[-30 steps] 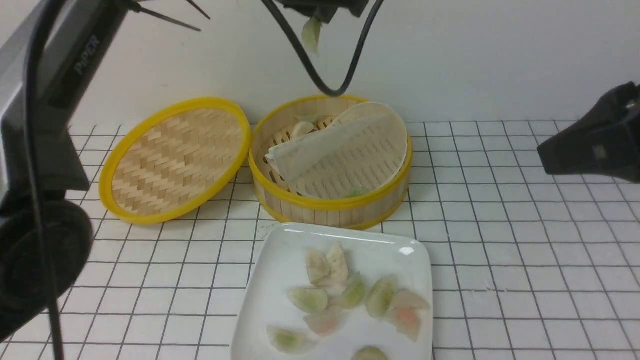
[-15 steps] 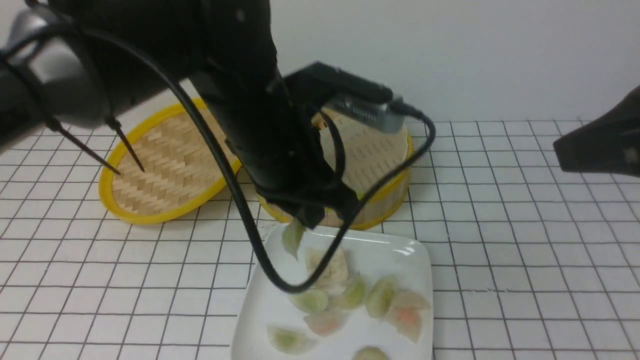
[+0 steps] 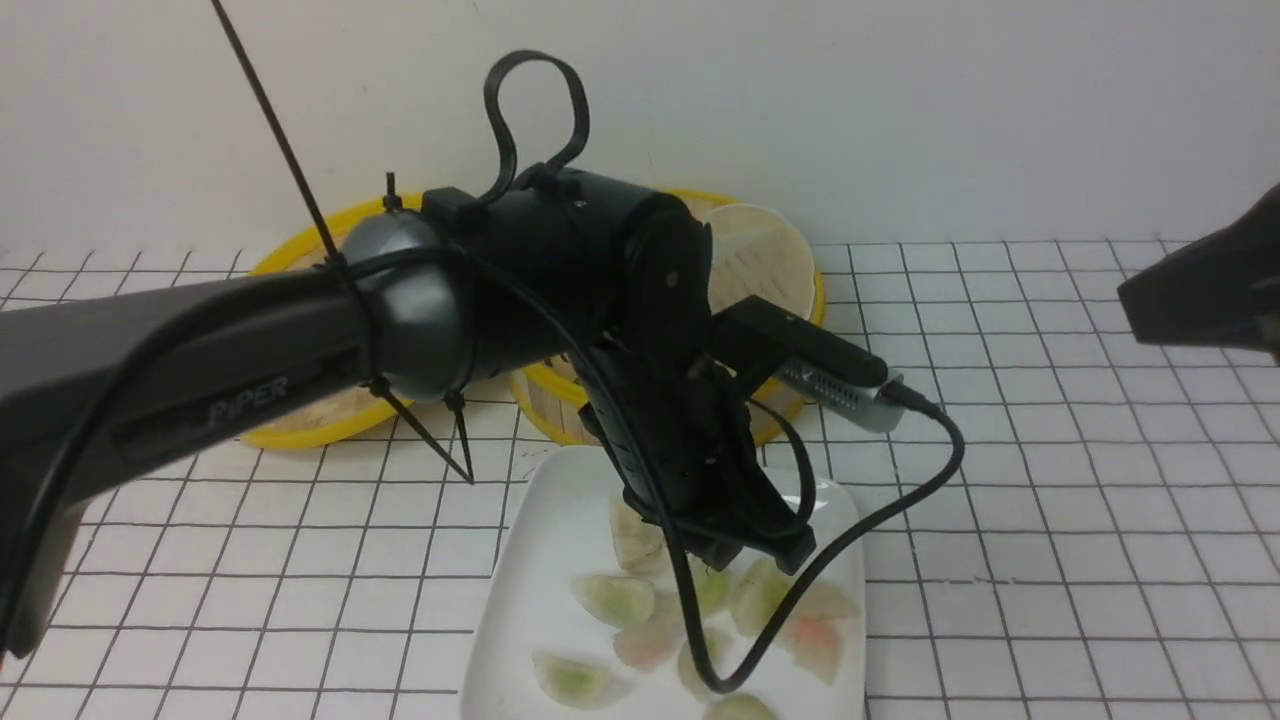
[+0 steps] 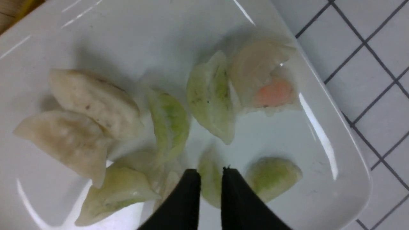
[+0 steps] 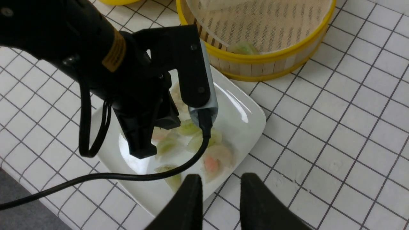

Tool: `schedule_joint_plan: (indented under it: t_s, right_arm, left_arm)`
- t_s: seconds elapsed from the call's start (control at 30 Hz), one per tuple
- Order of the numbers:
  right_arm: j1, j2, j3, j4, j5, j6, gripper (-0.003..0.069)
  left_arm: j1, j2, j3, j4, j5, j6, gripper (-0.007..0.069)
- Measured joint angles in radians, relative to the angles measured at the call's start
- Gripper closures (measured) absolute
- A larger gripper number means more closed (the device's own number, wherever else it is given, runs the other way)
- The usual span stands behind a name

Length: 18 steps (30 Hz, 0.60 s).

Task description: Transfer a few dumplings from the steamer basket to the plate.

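The left arm reaches in low and bends down over the white plate [image 3: 520, 600], left gripper [image 4: 210, 177] slightly parted around a green dumpling [image 4: 209, 185]. Right gripper [image 5: 220, 188] hangs narrowly open, empty, off the plate's right edge. Steamer basket [image 5: 271, 60] sits behind.

A white gridded desk [image 3: 1050, 520] carries the plate [image 3: 520, 600] at lower centre, the steamer basket [image 3: 790, 300] just behind it, and a woven lid [image 3: 290, 425] at left.

Dumplings [image 4: 209, 95] clustered on white plate [image 4: 335, 179]
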Motion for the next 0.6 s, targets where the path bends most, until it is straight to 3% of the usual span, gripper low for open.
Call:
schedule_joint_plan:
  t_s: [0.17, 0.27, 0.33, 0.43, 0.5, 0.6]
  right_arm:
    - [0.0, -0.021, 0.0, -0.002, 0.0, -0.002, 0.0498]
    - [0.0, -0.066, 0.003, -0.003, 0.0, 0.005, 0.0498]
    - [0.0, -0.135, 0.03, -0.003, -0.001, 0.01, 0.0498]
    - [0.0, -0.278, 0.13, -0.003, -0.063, 0.031, 0.0498]
    - [0.0, -0.388, 0.218, -0.004, -0.152, 0.068, 0.0498]
    - [0.0, -0.547, 0.387, -0.025, -0.379, 0.157, 0.0501]
  left_arm:
    - [0.0, 0.003, -0.009, 0.01, -0.002, 0.0, 0.0293]
    - [0.0, 0.002, -0.06, 0.036, 0.053, -0.012, 0.0274]
    - [0.0, -0.021, -0.108, 0.081, 0.12, -0.042, 0.0351]
    - [0.0, -0.117, -0.132, 0.193, 0.163, -0.094, 0.0541]
    - [0.0, -0.213, -0.134, 0.268, 0.185, -0.143, 0.0602]
    - [0.0, -0.38, -0.095, 0.356, 0.195, -0.22, 0.0627]
